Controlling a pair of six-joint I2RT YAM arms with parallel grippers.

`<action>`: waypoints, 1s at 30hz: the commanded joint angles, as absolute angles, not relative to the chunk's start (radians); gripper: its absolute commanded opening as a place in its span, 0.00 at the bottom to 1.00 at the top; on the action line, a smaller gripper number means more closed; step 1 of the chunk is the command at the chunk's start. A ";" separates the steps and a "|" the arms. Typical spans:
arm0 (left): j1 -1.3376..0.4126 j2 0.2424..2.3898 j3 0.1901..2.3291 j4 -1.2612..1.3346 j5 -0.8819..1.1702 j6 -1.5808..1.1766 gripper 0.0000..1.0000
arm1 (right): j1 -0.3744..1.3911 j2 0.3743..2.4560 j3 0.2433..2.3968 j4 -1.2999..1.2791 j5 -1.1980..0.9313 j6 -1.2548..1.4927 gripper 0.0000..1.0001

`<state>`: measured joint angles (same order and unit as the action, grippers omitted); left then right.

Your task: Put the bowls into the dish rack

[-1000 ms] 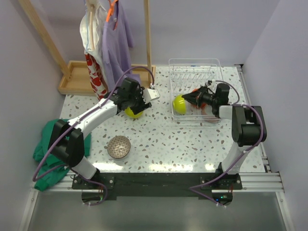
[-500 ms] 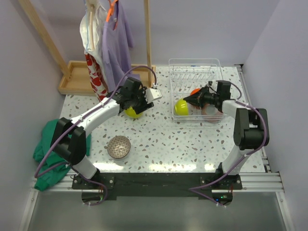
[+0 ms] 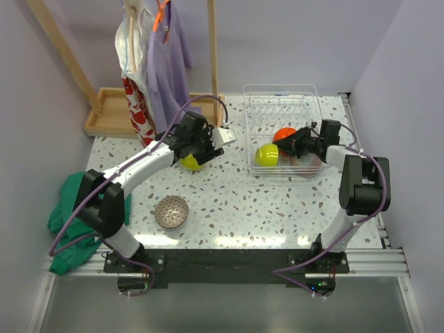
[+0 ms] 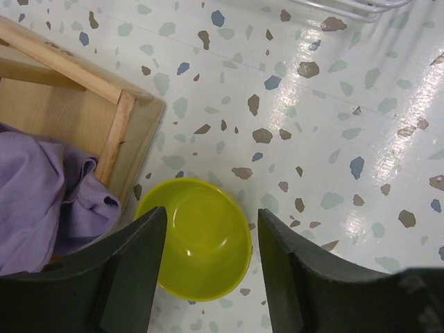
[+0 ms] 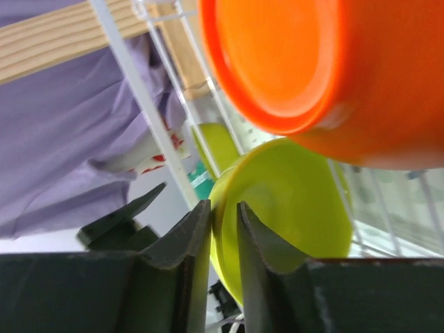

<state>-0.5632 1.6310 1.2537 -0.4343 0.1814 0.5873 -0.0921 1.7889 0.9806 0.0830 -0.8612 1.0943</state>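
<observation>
The clear wire dish rack stands at the back right. My right gripper is opening at the rim of a lime green bowl, on edge inside the rack's front left part. In the right wrist view the gripper's fingers stand slightly apart around that bowl's rim. An orange-red bowl sits in the rack just behind it and fills the top of the right wrist view. A pinkish bowl lies in the rack, partly hidden by my arm. My left gripper is open above a second lime bowl on the table; its jaws straddle this bowl. A grey-brown speckled bowl sits front left.
A wooden tray base with posts and hanging clothes stands at the back left, close to the left bowl; its corner shows in the left wrist view. A green cloth lies at the table's left edge.
My right gripper has carried the lime bowl slightly to the right in the rack, and the orange-red bowl now shows more clearly behind it. The left gripper has shifted only slightly over its bowl.
</observation>
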 commanded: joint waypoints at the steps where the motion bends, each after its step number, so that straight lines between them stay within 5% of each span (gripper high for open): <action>1: -0.580 1.632 1.293 -0.400 0.176 0.583 0.61 | -0.084 1.773 1.078 -0.362 -0.663 0.804 0.31; 12: -0.586 1.597 1.261 -0.350 0.193 0.583 0.63 | -0.089 1.622 1.305 -0.666 -0.373 0.402 0.40; 23: -0.584 1.433 1.077 -0.299 0.089 0.636 0.78 | -0.020 1.553 1.414 -0.756 -0.387 0.054 0.42; 30: -0.586 1.417 1.022 -0.379 0.086 0.670 0.78 | 0.112 1.448 1.364 -0.721 -0.345 -0.043 0.48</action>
